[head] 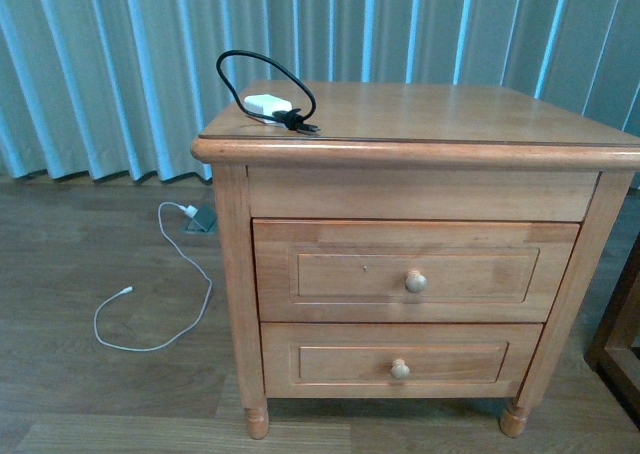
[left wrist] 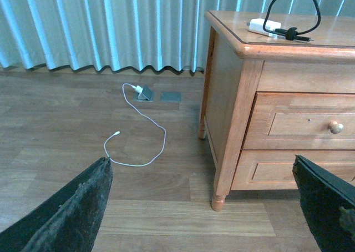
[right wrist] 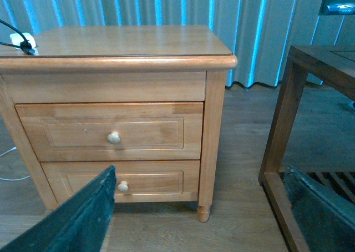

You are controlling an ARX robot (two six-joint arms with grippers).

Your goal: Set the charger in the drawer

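The charger (head: 267,104), a small white block with a looped black cable, lies on the nightstand's top near its left front corner; both wrist views catch it too, charger (left wrist: 263,25) and charger (right wrist: 22,40). The drawer (head: 414,271), the upper one with a round pale knob, is closed; it also shows as drawer (left wrist: 310,124) and drawer (right wrist: 111,132). My left gripper (left wrist: 202,205) is open over the floor, left of the nightstand and well back from it. My right gripper (right wrist: 199,207) is open, low in front of the nightstand's right leg. Neither holds anything.
A shallower lower drawer (head: 400,359) sits closed beneath. A white plug with a long thin white cable (head: 165,304) trails on the wood floor at the left. A dark wooden table (right wrist: 310,96) stands close to the right. Curtains hang behind.
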